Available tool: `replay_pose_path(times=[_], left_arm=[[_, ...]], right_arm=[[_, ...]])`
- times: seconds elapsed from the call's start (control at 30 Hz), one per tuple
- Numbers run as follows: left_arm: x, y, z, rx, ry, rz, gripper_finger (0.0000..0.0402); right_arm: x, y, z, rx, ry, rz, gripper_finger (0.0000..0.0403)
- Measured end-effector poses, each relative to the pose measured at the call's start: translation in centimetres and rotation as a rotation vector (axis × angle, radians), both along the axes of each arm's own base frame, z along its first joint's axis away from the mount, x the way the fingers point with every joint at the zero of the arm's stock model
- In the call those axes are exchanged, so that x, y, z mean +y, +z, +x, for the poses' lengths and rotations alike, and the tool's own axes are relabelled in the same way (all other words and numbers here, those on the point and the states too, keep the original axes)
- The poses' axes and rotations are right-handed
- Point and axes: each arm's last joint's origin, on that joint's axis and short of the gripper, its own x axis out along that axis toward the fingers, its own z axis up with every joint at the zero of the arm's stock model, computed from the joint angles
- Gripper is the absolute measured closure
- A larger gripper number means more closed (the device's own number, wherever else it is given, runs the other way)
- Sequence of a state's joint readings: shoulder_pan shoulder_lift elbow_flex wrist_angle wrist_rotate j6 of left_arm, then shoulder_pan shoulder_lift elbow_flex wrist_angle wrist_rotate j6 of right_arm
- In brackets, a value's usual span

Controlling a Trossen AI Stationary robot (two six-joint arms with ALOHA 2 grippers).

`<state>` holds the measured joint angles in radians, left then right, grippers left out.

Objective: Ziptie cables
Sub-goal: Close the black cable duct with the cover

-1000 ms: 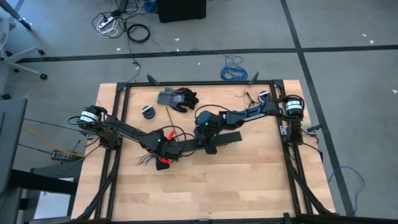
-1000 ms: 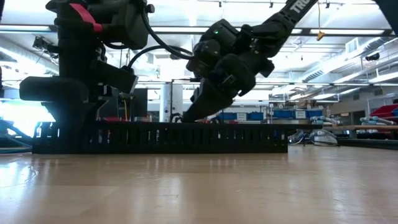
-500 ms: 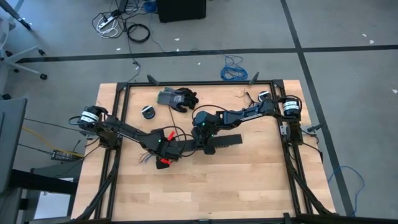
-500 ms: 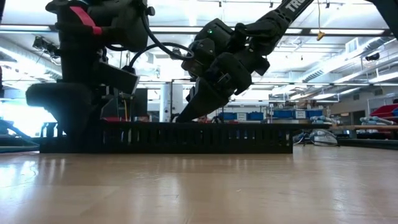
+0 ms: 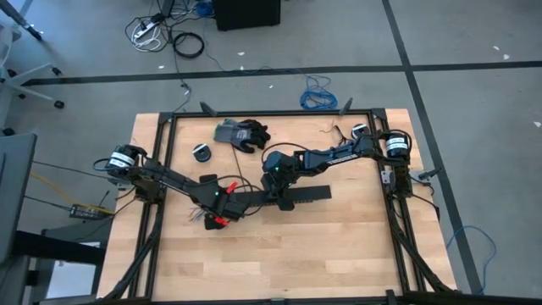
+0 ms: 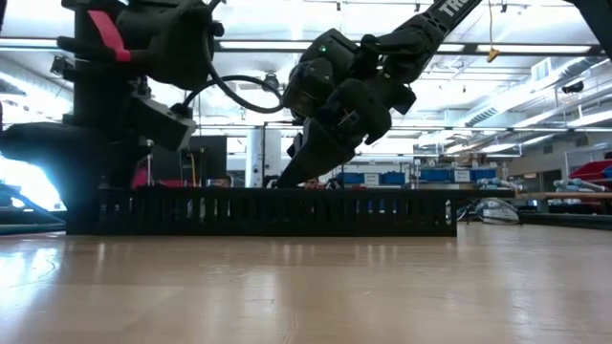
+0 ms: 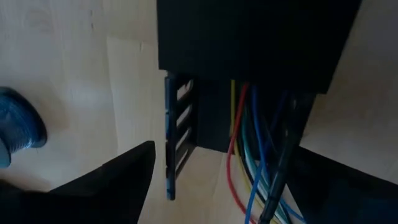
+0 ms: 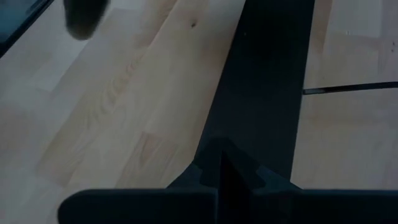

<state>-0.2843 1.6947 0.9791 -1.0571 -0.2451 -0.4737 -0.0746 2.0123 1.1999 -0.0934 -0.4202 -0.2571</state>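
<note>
The left gripper sits at the left end of the black slotted channel on the table; the left wrist view shows its two dark fingers spread wide, one on each side of the channel end, with bare wood visible between finger and channel wall; the jaws are therefore released and grasp nothing. Compared with a second ago, the gap between the fingers has grown step by step, and in the low view the left arm's head has risen slightly and the channel has slid a little to the right; this reads as a let-go at the channel end rather than a fresh grasp.

The cables lie inside the channel; red, blue, yellow and green strands emerge from its open end between the left fingers and splay onto the table just beyond it. They look loose; no tie is visible around them.

The right gripper is clenched, fingertips together, pressing down on the channel's flat cover near its middle; the right wrist view shows the closed tips on the dark channel cover; over the last second it has moved only slightly.

Meaning for the task: the bundle appears seated in the channel, which is pinned by the right arm; the left arm is now free; binding the bundle is judged not yet done. A glove and a small round item lie close together, toward the far edge.
</note>
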Motion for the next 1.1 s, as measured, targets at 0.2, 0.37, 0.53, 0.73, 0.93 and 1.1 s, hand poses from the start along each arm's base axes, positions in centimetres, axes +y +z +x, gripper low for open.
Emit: replay_pose_path(times=[0.2,0.37,0.53,0.73,0.93,1.1], left_arm=[[-0.2,0.0,0.2,-0.012,-0.029,-0.03,0.0084],[-0.5,-0.1,0.5,-0.037,-0.049,-0.089,0.0124],[-0.7,-0.1,0.6,-0.038,-0.06,-0.141,0.0189],[-0.7,0.0,0.7,-0.049,-0.059,-0.147,0.0225],[-0.8,-0.1,0.9,-0.068,-0.035,-0.153,0.0223],[-0.9,0.0,1.0,-0.089,-0.009,-0.159,0.0223]], right_arm=[[0.1,0.0,-0.1,0.007,0.012,0.023,0.0403],[0.2,-0.1,-0.3,0.03,0.035,0.073,0.0403],[0.3,0.1,-0.3,0.035,0.036,0.08,0.0403],[0.4,3.1,-1.0,-0.035,-0.002,0.041,0.0403],[0.5,6.5,-2.6,-0.077,-0.069,-0.042,0.0403],[0.6,3.9,-4.0,0.037,-0.107,-0.026,0.0403]])
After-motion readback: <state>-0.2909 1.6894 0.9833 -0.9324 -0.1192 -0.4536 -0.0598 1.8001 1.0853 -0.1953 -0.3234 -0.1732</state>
